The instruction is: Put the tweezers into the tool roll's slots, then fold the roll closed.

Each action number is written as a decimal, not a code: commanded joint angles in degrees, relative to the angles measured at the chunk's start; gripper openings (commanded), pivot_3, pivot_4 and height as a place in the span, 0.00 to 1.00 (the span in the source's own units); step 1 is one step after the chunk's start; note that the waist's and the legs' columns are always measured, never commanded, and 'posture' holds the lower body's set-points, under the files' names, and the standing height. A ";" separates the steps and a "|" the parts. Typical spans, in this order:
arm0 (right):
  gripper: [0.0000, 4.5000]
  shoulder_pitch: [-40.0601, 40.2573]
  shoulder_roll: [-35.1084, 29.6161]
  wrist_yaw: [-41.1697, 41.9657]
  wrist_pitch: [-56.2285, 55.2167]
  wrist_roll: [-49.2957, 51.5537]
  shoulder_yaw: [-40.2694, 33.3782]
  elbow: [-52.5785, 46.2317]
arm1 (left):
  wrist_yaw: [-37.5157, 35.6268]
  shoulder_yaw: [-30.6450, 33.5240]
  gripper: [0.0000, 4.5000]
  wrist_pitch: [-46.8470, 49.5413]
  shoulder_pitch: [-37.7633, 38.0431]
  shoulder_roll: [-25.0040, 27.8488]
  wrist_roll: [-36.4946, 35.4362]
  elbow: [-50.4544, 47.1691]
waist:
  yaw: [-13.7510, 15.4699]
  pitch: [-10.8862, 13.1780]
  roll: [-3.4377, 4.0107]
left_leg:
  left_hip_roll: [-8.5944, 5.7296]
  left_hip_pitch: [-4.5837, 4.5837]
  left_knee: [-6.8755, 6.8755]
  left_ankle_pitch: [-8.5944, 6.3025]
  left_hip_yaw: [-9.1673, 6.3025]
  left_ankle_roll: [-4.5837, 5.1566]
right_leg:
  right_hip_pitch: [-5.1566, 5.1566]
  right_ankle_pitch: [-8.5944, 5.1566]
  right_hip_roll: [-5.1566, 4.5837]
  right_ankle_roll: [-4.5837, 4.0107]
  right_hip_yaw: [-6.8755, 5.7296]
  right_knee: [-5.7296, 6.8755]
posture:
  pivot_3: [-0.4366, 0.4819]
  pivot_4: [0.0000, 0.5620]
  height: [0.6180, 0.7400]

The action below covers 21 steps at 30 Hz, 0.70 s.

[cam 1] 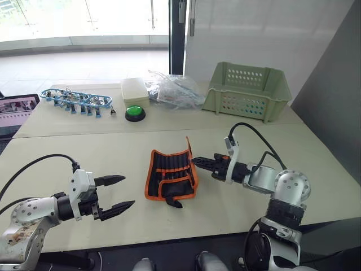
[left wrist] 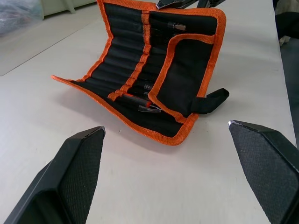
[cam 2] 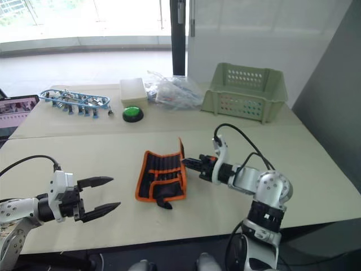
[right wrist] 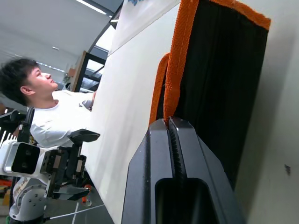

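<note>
**Fold stage: right gripper holds the roll's raised edge**

The tool roll (cam 1: 171,175) lies near the middle of the surface (cam 1: 113,149), between the two arms. Its inner face is up, and the rows of slots (left wrist: 126,70) with the orange strip between them are exposed. The edge nearest the right arm is lifted off the surface, so the roll stands partly open like a shallow trough. A small black strap (left wrist: 211,100) sticks out from the near edge.

Tweezers (left wrist: 145,107) are seated in the slots; the left wrist view shows tips and one red-marked handle protruding. The exact count cannot be read. No loose tweezers are seen on the surface, so loading is judged complete and folding is the step in hand.

The right gripper (cam 1: 198,162) meets the raised orange edge. Its jaws are pressed together on the edging, as the right wrist view shows the hem entering between them. This hold explains the lifted flap: pinching the hem allows that side to be carried over the slots.

The left gripper (cam 1: 117,195) hangs apart from the roll, on the roll's other side, jaws spread wide and holding nothing. From there it could pin the flat side or receive the flap.

Risk, as a judgement: the unpinned roll may slide rather than fold.

A pale green basket (cam 1: 246,90) stands well apart at the far side.
</note>
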 commanded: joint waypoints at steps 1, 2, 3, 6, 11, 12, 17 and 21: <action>0.00 0.59 2.39 -2.62 -0.66 -1.46 3.54 -3.02 | 0.04 0.13 1.00 -0.27 -0.87 0.51 -0.02 -0.60 | 0.01 0.00 0.00 | 0.00 -0.04 0.00 0.00 0.00 0.00 | -0.06 0.01 0.00 -0.01 0.00 0.02 | 0.48 0.27 0.87; 0.00 1.35 2.97 -3.46 -1.48 -2.58 4.98 -2.78 | 0.05 0.11 1.00 -0.28 -0.91 0.49 0.00 -0.57 | 0.06 0.00 0.00 | 0.00 -0.11 0.00 0.00 0.00 0.00 | -0.15 0.06 0.00 -0.09 0.00 0.05 | 0.48 0.27 0.87; 0.00 1.88 3.38 -3.98 -2.05 -3.44 5.92 -2.61 | 0.05 0.09 1.00 -0.29 -0.94 0.47 0.01 -0.56 | 0.10 0.00 0.00 | -0.01 -0.17 0.00 0.00 0.00 0.00 | -0.23 0.15 0.00 -0.24 0.00 0.08 | 0.48 0.27 0.87; 0.00 5.50 1.56 -4.90 -7.04 -8.60 13.79 -0.42 | -0.01 -0.01 1.00 -0.31 -1.09 0.46 0.01 -0.55 | 0.11 0.00 0.00 | -0.02 -0.22 0.00 0.00 0.00 0.00 | -0.29 0.20 -0.01 -0.33 0.00 0.12 | 0.48 0.27 0.87; 0.00 9.07 -2.93 -2.44 -14.69 -14.23 24.03 3.34 | 0.20 -0.22 1.00 0.17 -1.30 0.34 -0.23 -0.81 | -0.02 -0.03 -0.04 | -0.03 -0.17 0.00 0.00 0.02 0.00 | -0.29 0.18 -0.02 -0.30 0.01 0.13 | 0.48 0.27 0.87; 0.00 9.26 -2.86 -2.20 -15.11 -14.14 24.15 3.86 | 0.30 -0.29 1.00 0.33 -1.32 0.30 -0.27 -0.90 | -0.05 -0.04 -0.05 | -0.01 -0.11 0.00 0.00 0.02 0.00 | -0.24 0.14 -0.01 -0.23 0.00 0.14 | 0.48 0.27 0.87; 0.00 8.56 -2.38 -1.54 -17.07 -12.60 22.50 3.93 | 1.24 -0.57 1.00 2.69 -0.89 0.07 -1.12 -2.02 | -0.04 -0.04 -0.05 | 0.01 0.30 0.00 0.01 0.02 0.01 | 0.13 0.01 0.01 -0.02 0.00 0.16 | 0.48 0.27 0.87; 0.27 6.22 -2.04 0.92 -18.04 -8.80 19.74 1.89 | 2.87 -1.27 1.00 4.68 -0.71 -0.80 -1.71 -2.68 | -0.03 -0.02 -0.03 | 0.01 0.39 0.00 0.01 0.02 0.02 | 0.25 0.00 0.01 -0.01 0.00 0.15 | 0.48 0.27 0.87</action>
